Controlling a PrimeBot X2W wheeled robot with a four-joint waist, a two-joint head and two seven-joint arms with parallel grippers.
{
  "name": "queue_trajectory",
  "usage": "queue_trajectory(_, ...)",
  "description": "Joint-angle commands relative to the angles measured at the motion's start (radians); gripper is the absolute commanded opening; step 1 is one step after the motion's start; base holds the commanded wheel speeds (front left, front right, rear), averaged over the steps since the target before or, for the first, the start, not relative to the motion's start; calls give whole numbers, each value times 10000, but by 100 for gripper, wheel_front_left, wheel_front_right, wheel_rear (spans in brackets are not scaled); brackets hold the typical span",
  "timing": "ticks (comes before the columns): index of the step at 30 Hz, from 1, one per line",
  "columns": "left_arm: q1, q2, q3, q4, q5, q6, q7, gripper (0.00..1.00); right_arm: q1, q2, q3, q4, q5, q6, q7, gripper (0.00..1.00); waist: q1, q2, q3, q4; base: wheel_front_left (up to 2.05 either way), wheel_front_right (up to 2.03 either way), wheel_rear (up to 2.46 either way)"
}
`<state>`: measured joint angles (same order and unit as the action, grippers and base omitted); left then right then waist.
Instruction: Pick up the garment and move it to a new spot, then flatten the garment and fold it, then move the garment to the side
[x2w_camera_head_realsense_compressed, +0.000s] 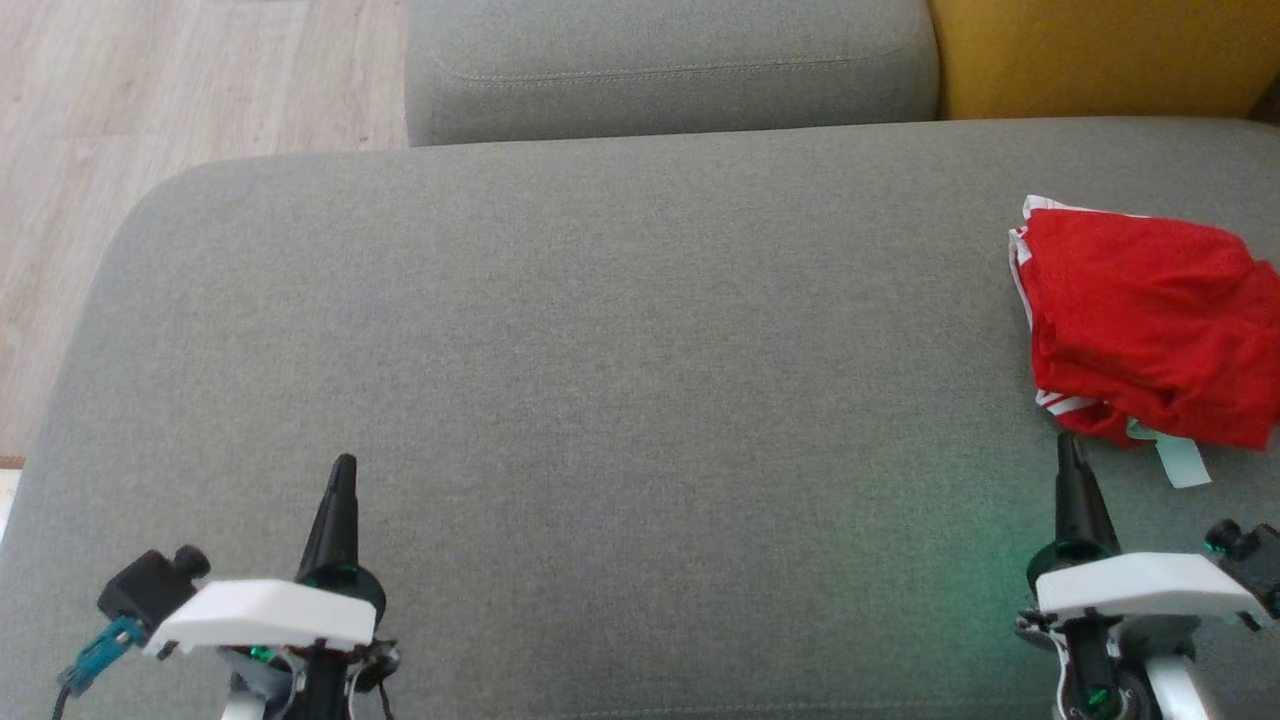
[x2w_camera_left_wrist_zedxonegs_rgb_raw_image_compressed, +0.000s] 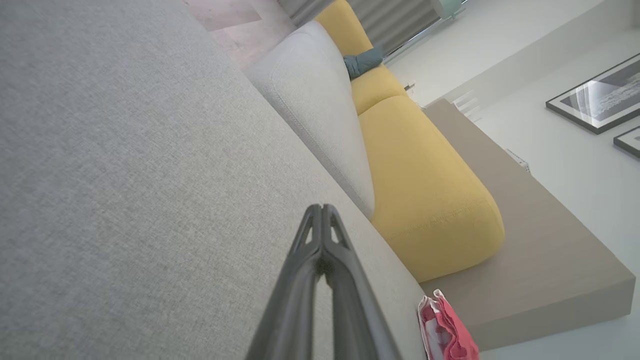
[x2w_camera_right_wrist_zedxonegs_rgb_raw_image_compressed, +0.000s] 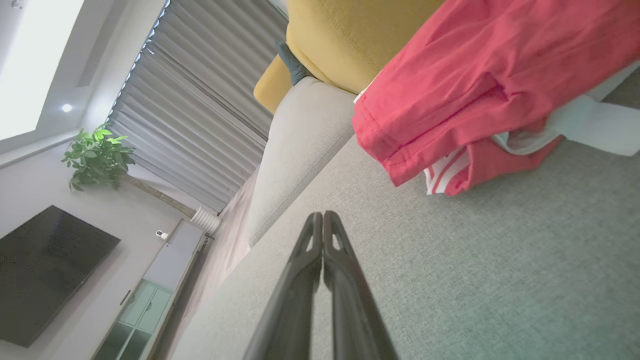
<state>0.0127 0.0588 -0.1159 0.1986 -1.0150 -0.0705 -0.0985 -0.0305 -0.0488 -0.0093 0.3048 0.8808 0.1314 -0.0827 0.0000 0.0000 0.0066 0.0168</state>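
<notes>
Grey woven fabric covers the seat cushion (x2w_camera_head_realsense_compressed: 600, 350), which we take as our reference throughout. Beyond its far edge stands a grey back cushion (x2w_camera_head_realsense_compressed: 670, 60), and beyond its far right corner a yellow cushion (x2w_camera_head_realsense_compressed: 1100, 50). Off the seat cushion's left end we note pale wood flooring (x2w_camera_head_realsense_compressed: 150, 100).

The garment (x2w_camera_head_realsense_compressed: 1140, 330), red with white stripes at its edges, lies folded in a compact bundle on the seat cushion near its right end, roughly midway between the far and near edges.

The left gripper (x2w_camera_head_realsense_compressed: 343, 468) stands over the seat cushion's near left part. Its two dark fingers are pressed together and grasp nothing, and the left wrist view confirms the tips meeting above bare fabric. The right gripper (x2w_camera_head_realsense_compressed: 1066, 445) stands over the near right part, fingers likewise clenched and empty, with its tip close to the garment's near edge but apart from the cloth.

A pale label (x2w_camera_head_realsense_compressed: 1180, 460) trails from the garment's near edge onto the seat cushion.
</notes>
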Motion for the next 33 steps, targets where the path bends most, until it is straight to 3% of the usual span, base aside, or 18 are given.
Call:
queue_trajectory(1,-576,154,292,-247,-301,-108,63,0,-551,-168,31,-383,369,-4,70,0,0,0,-1,-4,0,0,0)
queue_trajectory(33,-887,184,1122,115,-3420,-366,961,0,-656,-175,-410,-503,4073,-6,959,0,0,0,-18,-90,0,0,0)
